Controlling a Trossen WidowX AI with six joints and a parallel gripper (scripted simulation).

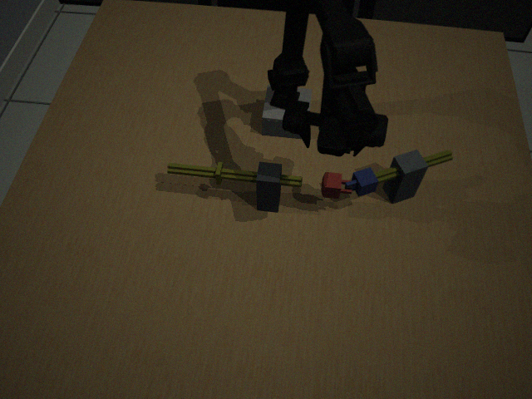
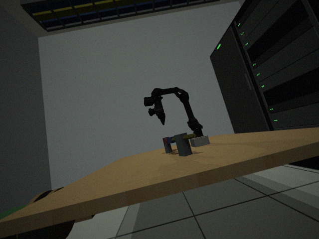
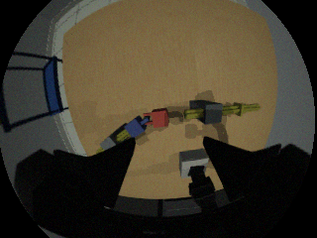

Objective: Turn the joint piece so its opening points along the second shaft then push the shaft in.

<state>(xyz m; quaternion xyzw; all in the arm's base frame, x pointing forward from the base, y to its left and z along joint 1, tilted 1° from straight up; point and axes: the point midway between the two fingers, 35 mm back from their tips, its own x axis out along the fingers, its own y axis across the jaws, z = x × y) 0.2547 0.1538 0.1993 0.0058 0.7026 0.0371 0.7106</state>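
Note:
The red joint piece is hinged to a blue piece on the end of the first yellow shaft, held in the first grey block. The red piece faces roughly toward the second shaft. The second yellow shaft passes through the second grey block and carries a raised collar. A gap separates its near end from the red piece. My gripper is open and empty, high above the parts.
A light grey box sits under the arm's base, behind the shafts. The two blocks stand upright on the wooden table. Dark racks stand behind it.

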